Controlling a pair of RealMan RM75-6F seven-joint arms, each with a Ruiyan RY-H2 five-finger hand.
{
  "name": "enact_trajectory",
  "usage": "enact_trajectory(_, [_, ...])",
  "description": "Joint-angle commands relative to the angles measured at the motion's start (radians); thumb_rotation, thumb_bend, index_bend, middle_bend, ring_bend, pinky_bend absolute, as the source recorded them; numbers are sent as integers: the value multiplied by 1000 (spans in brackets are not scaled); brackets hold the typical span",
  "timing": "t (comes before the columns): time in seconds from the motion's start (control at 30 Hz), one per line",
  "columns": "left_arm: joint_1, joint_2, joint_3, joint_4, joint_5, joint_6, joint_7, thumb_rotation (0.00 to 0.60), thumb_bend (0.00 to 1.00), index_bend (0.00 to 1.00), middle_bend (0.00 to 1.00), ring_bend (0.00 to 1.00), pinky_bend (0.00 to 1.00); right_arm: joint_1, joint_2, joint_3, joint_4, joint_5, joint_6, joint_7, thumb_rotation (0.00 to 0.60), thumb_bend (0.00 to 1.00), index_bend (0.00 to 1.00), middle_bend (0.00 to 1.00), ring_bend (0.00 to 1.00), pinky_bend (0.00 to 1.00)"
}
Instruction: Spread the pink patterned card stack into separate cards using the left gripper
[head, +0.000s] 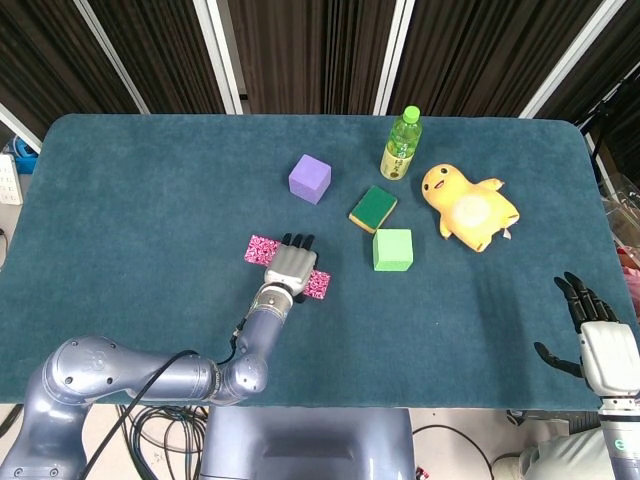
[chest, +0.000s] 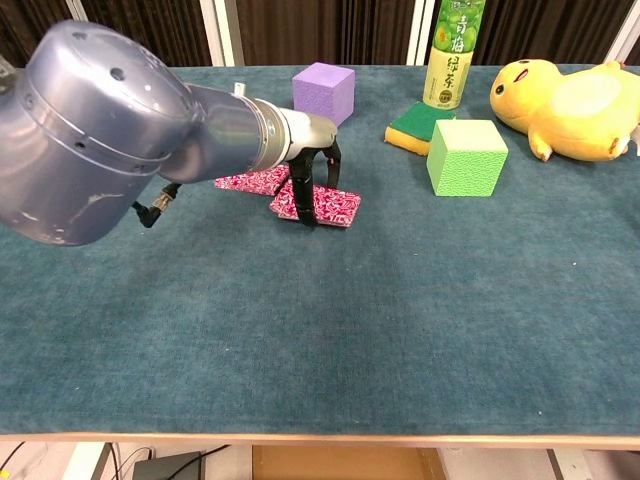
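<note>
The pink patterned cards (head: 262, 249) (chest: 340, 206) lie in two piles side by side on the blue table mat, left of the middle. My left hand (head: 291, 265) (chest: 312, 175) stands over the piles with its dark fingertips pressing down on the right pile. One pile shows to the left of the hand and one to its right; the hand hides their inner ends. My right hand (head: 594, 333) hovers at the table's near right corner, fingers spread, holding nothing.
Behind the cards stand a purple cube (head: 310, 178) (chest: 324, 95), a green-and-yellow sponge (head: 373, 208), a green cube (head: 393, 249) (chest: 466, 157), a green tea bottle (head: 401, 144) and a yellow plush duck (head: 468, 207) (chest: 570, 95).
</note>
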Motion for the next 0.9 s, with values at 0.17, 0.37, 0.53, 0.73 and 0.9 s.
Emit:
enact_trajectory(0.17, [12,1,-6,-11,19,-10,5,600,142,391,105,0,0,0,0,0,-1,2,-1,-4,600,202,70,61,129,242])
enact_trajectory(0.37, [21,12,-14,-20,28,-19,4,600,137,373,105,0,0,0,0,0,-3,4,-2,-7,600,201,70,61,129,242])
enact_trajectory(0.53, [40,53,-13,-24,76,-19,-10,600,137,379,105,0,0,1,0,0,-4,5,-6,-10,600,202,70,61,129,242])
enact_trajectory(0.73, [101,189,-9,-104,154,-76,-73,600,137,366,98,0,0,1,-2,0,-9,8,-7,-22,600,202,70,61,129,243])
enact_trajectory(0.9, [120,255,30,-96,169,-107,-70,600,98,362,93,0,0,0,-2,0,-11,10,-6,-27,600,202,70,61,129,242])
